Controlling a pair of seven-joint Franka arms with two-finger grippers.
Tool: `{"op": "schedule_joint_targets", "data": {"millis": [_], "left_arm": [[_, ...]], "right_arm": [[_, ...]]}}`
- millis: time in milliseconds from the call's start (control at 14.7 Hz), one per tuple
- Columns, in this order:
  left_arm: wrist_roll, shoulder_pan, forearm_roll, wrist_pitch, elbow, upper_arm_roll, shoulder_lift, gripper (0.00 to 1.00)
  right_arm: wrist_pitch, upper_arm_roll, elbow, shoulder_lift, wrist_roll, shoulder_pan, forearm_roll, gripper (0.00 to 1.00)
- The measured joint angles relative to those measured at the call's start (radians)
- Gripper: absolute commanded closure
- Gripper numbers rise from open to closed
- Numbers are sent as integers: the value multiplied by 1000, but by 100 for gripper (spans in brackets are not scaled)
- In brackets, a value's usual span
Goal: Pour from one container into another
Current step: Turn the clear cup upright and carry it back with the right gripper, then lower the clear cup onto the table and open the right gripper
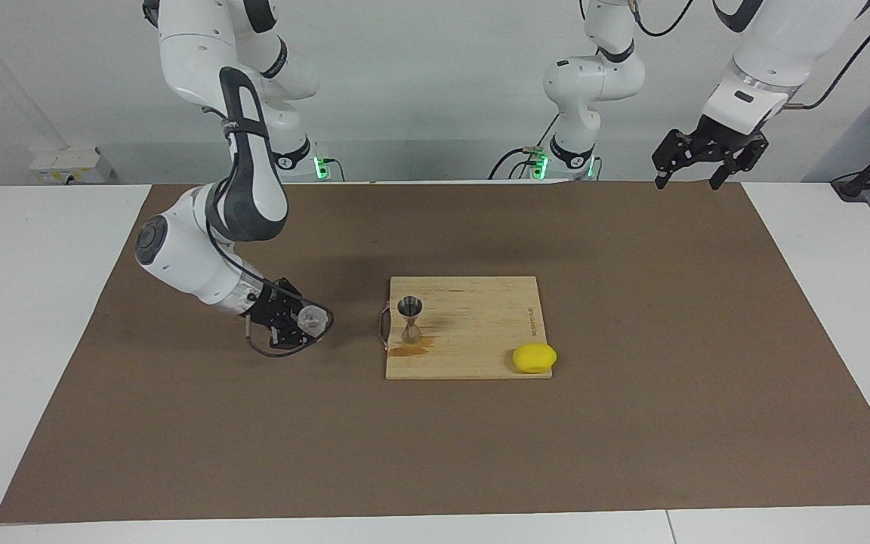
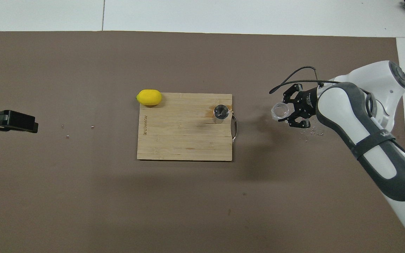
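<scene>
A small clear cup is held in my right gripper, which is shut on it low over the brown mat beside the cutting board, at the right arm's end. The steel hourglass jigger stands upright on the wooden cutting board, at the board's edge closest to the cup. My left gripper hangs open high over the mat's left part, at the left arm's end, where that arm waits; the overhead view shows it as a dark block.
A yellow lemon rests at the board's corner farthest from the robots, toward the left arm's end. A metal handle sticks out of the board's edge by the jigger. A brownish stain marks the board beside the jigger.
</scene>
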Motion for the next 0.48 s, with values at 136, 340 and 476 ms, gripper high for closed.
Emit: {"op": "schedule_joint_targets", "data": {"millis": [136,340,476], "left_arm": [[0,0,0,0,0,0,0,0],[0,0,0,0,0,0,0,0],[0,0,0,0,0,0,0,0]], "right_arm": [[0,0,-28,1,-62,-42,44,100],[-9,0,-54,17,-178,-113,98,100],[-22,0,-63,33,-227,-158,113,100]]}}
